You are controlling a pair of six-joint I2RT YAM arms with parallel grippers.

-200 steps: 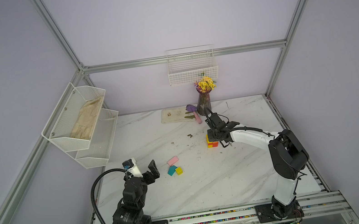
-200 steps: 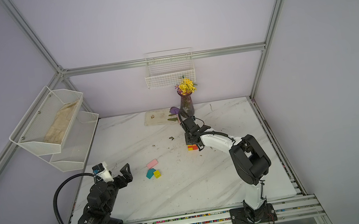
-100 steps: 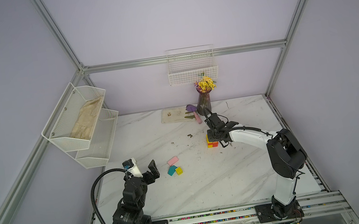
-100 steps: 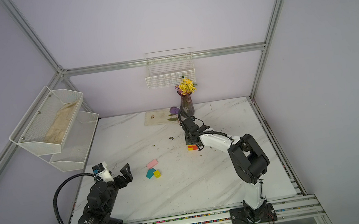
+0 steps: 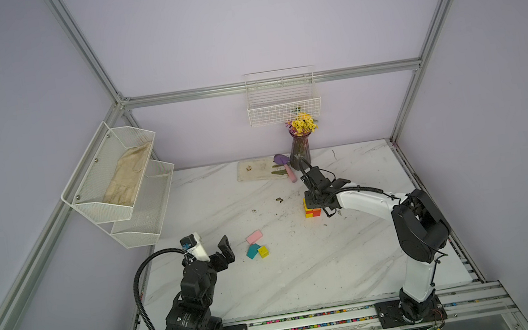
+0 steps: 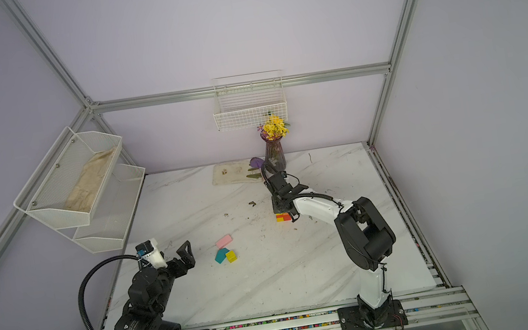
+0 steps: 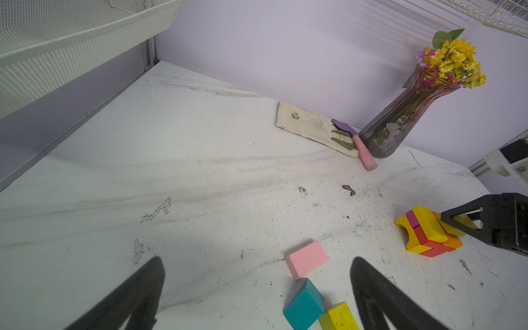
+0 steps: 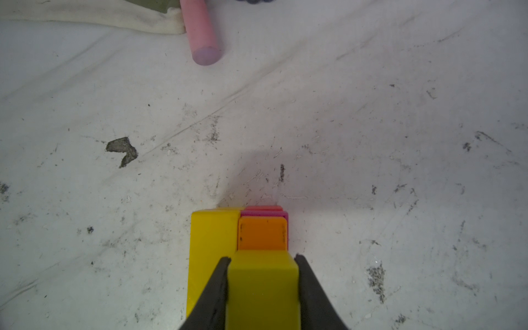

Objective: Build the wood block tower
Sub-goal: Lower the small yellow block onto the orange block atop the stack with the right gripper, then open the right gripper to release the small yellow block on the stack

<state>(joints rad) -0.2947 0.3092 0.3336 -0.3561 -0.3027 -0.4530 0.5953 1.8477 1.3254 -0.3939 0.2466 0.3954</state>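
Tower (image 5: 312, 209) well inside table (image 5: 305, 272) edges; right gripper (image 8: 262, 258) clamps yellow block (image 8: 263, 288); left gripper (image 7: 257, 260) spread.

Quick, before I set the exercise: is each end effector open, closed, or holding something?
Left end effector: open, holding nothing.
Right end effector: closed on a yellow block.

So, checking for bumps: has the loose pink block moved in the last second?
No. The pink block lies just where it was, measured against the wall rack.
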